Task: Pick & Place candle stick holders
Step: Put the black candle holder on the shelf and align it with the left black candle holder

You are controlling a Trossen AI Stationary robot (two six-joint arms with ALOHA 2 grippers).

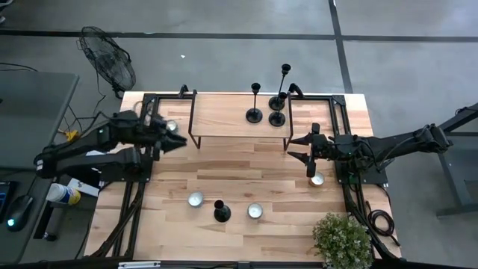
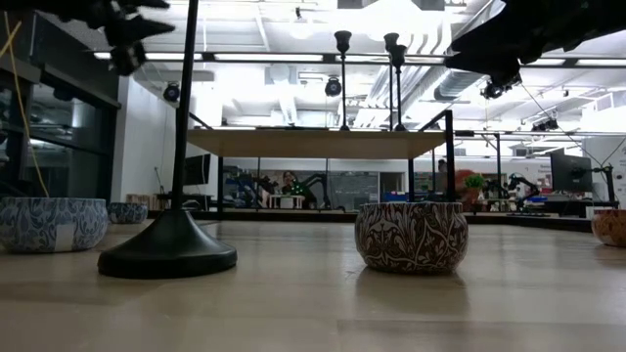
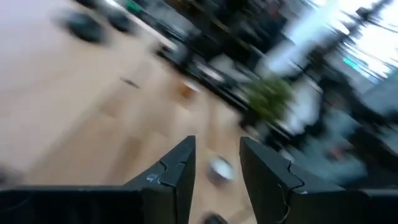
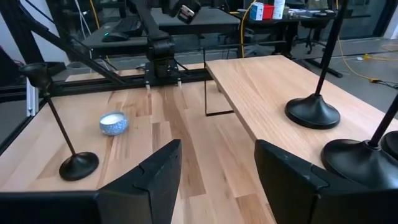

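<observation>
Overhead, three black candle holders [image 1: 277, 101] standing close together on a raised wooden shelf [image 1: 224, 123] near the table's [image 1: 246, 179] far edge, bases just beside one another toward the shelf's right end; from the right wrist view, two of those round bases [image 4: 313, 112] sitting on the shelf top. A fourth candle holder [image 1: 221, 212] upright near the table's near edge, between two small patterned bowls [image 1: 196, 199] holding white candles; from table height, its flared base [image 2: 167, 256] planted beside a dark patterned bowl [image 2: 411, 236]. Another small bowl [image 1: 317, 179] near the right edge, and one more [image 1: 172, 126] close to the left edge. Left hand [image 1: 176, 139] raised above the table just off the shelf's left end, fingers [image 3: 171, 177] apart with a narrow gap and nothing between them. Right hand [image 1: 311, 148] hovering just off the shelf's right end, fingers [image 4: 155, 177] half open, empty, clear of every holder. A potted green plant [image 1: 342, 239] at the near right corner. A floor fan [image 1: 108, 58] on the floor beyond the far left corner.
</observation>
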